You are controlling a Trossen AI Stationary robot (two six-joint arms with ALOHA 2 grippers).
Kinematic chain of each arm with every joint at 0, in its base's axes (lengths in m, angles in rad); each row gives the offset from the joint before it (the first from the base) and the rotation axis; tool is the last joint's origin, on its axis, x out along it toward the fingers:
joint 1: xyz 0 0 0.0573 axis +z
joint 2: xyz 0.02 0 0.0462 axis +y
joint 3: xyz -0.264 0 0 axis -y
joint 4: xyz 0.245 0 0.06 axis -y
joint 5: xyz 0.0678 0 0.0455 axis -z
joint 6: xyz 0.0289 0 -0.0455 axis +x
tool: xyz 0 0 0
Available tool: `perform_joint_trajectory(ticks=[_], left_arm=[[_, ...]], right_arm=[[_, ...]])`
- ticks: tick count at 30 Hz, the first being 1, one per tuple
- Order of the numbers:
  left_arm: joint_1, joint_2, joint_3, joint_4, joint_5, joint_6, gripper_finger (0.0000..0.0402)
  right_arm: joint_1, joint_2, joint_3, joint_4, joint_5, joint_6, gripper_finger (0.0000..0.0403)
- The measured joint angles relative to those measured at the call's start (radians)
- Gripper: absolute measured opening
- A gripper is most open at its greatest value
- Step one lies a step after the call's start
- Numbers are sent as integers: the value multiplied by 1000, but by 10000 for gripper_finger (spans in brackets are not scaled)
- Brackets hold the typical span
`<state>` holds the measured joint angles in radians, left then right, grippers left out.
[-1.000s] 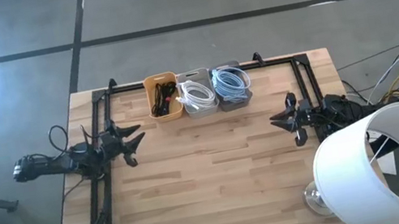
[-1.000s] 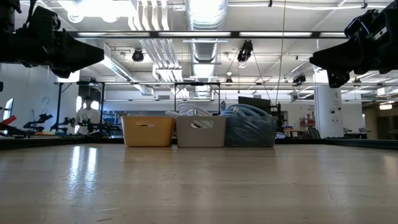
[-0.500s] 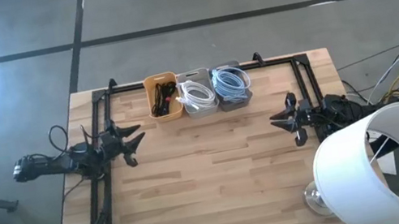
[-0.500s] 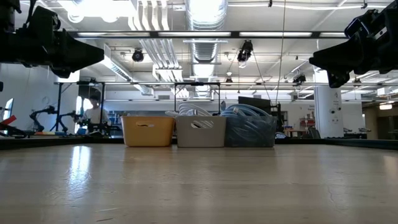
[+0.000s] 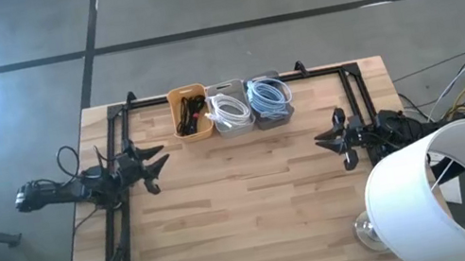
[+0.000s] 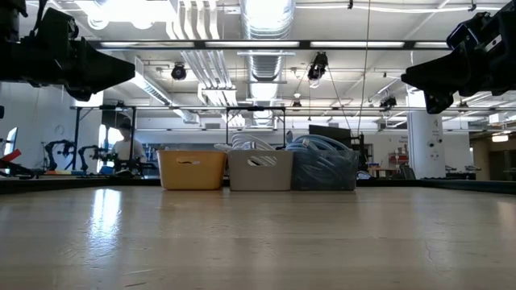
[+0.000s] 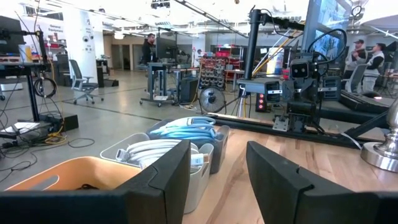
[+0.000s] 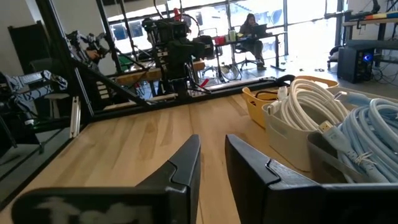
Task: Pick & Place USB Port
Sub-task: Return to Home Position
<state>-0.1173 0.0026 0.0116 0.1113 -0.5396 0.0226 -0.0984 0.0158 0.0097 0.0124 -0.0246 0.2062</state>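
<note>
Arguably little is left to go wrong, yet the coiled pale-blue display cables (image 5: 270, 95) are heaped above the rim of the dark grey plastic bin (image 6: 322, 173) at the far edge of the pale wooden plank table (image 5: 257, 213), and a springy loop could be tipped over the side if the bin is jarred. Close beside it, a white slotted bin (image 6: 260, 171) of glossy white cable (image 5: 229, 110) and a smooth mustard-yellow bin (image 6: 191, 171) of dark items (image 5: 188, 111) are lined up. The left gripper (image 5: 152, 162) is held over the table's left edge, fingers parted partway, nothing gripped. The right gripper (image 5: 326, 140) is held at the right edge, fingers parted narrowly, likewise empty.
</note>
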Motion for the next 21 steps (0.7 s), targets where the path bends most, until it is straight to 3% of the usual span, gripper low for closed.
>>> perform_joint_trajectory(ticks=[21], left_arm=[[0,0,0,0,0,0,161]], right_arm=[[0,0,0,0,0,0,81]])
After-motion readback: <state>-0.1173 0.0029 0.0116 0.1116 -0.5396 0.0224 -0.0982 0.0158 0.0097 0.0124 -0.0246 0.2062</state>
